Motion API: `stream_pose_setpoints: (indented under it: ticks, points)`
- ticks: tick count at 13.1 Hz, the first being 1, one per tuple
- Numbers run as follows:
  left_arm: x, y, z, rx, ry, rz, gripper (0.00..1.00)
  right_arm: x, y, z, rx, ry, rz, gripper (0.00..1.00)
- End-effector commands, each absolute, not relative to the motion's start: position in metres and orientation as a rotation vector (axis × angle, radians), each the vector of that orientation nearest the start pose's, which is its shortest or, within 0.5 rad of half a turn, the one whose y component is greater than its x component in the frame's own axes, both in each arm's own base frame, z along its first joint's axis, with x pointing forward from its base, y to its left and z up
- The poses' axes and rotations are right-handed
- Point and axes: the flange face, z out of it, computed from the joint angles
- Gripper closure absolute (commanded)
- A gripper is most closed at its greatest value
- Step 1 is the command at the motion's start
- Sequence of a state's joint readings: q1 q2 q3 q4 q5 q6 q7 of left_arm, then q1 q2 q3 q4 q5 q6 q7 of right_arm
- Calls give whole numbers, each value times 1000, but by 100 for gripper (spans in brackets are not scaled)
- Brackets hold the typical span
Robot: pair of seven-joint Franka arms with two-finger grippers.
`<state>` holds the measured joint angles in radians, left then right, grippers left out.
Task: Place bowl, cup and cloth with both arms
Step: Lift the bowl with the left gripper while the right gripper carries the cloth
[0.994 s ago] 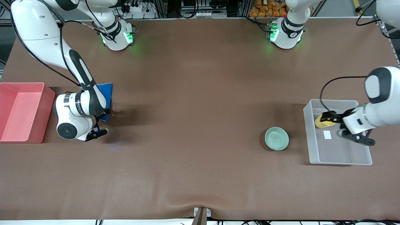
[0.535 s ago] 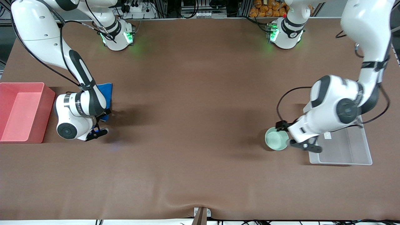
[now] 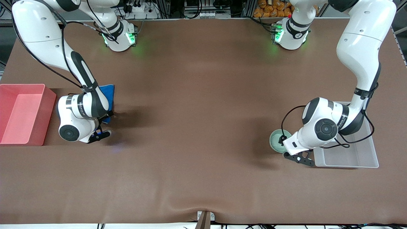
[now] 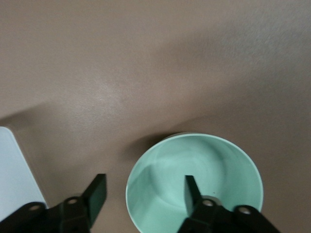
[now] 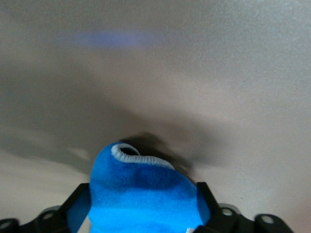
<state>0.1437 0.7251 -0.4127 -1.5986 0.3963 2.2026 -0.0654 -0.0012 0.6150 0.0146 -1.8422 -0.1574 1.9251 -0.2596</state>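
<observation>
Bowl (image 4: 194, 182) straddled by the spread left gripper (image 4: 146, 191), one finger inside.
Cloth (image 5: 141, 194) was between the right gripper's open fingers beside the red bin (image 3: 24, 113).

Two glossy white jointed arms, the right arm (image 3: 47, 41) and the left arm (image 3: 359, 47), have rounded shells broken by black bands at the joints. Round black caps with a centre dot mark the wrist housings. Thin black cables loop along each arm. Green lights glow at both white bases. The left gripper's matte black fingers (image 4: 192, 191) are flat, tapered blades on black mounts with small silver screw holes.
</observation>
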Motion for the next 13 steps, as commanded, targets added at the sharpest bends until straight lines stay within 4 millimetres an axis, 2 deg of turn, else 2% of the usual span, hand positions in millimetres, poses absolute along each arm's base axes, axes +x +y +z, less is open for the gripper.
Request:
stream_pose_setpoints:
  ticks: [1, 2, 4, 5, 7, 9, 11, 12, 13]
  points:
    - [679, -139, 211, -3034, 606, 47, 44, 578, -5, 160, -3019, -536, 837, 50]
    - [679, -139, 203, -3035, 627, 59, 53, 578, -4, 160, -3019, -539, 838, 67]
    - [680, -133, 200, -3031, 623, 55, 87, 578, -3, 160, -3019, -541, 838, 98]
    - [681, -133, 204, -3028, 629, 46, 100, 578, -3, 160, -3019, -541, 838, 100]
    - [687, -128, 227, -2991, 768, 1, 100, 578, -4, 160, -3019, -539, 838, 100]
    - [692, -122, 271, -2961, 836, -60, 100, 579, -5, 161, -3019, -536, 838, 100]
    - [691, -112, 326, -2985, 800, -92, 100, 579, -5, 161, -3017, -540, 837, 100]
    - [692, -103, 355, -3017, 782, -110, 100, 579, -6, 162, -3014, -549, 837, 100]
    - [697, -78, 373, -3058, 750, -98, 100, 581, -9, 168, -3017, -541, 825, 100]
